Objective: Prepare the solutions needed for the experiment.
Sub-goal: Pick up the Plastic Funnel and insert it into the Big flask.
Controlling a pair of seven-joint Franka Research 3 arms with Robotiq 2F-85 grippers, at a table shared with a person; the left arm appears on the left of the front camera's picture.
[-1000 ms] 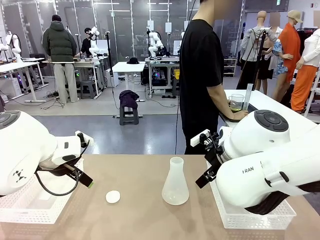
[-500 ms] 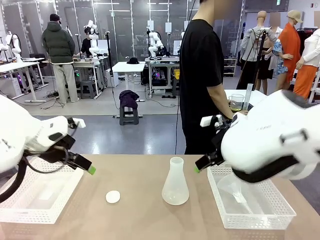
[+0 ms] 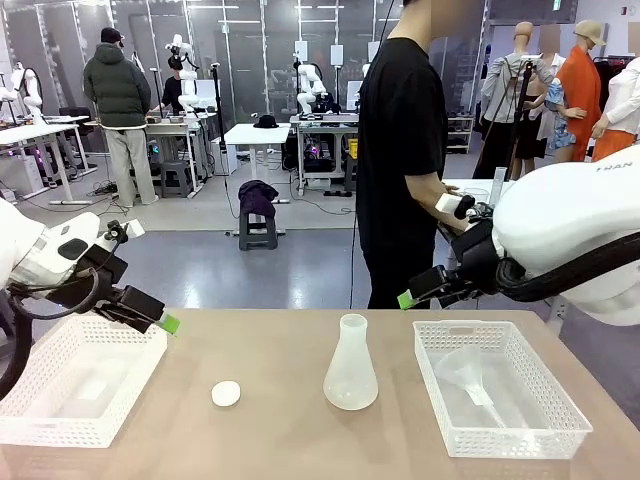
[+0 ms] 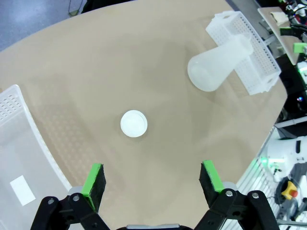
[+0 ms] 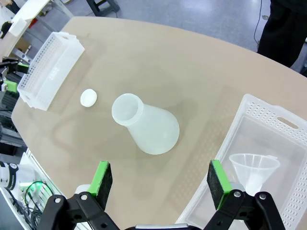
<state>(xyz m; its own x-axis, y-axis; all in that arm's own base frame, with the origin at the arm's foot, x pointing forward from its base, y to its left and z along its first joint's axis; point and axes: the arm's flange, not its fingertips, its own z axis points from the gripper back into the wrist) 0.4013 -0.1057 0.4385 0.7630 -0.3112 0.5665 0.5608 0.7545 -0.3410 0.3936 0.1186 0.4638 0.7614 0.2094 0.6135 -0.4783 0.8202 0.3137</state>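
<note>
A white cap (image 3: 226, 393) and a plastic Erlenmeyer flask (image 3: 350, 365) stand apart on the table (image 3: 280, 440), between two white baskets. The right basket (image 3: 500, 440) holds a funnel (image 3: 470, 378). Above, the left gripper (image 4: 152, 179) and right gripper (image 5: 160, 178) hover, jaws spread wide and holding nothing. A person (image 3: 400, 150) stands beyond the table. Where the solutions are, I cannot tell.

Flask (image 3: 351, 372): frosted translucent plastic; tbl top (image 3: 280, 425): smooth, matt.
</note>
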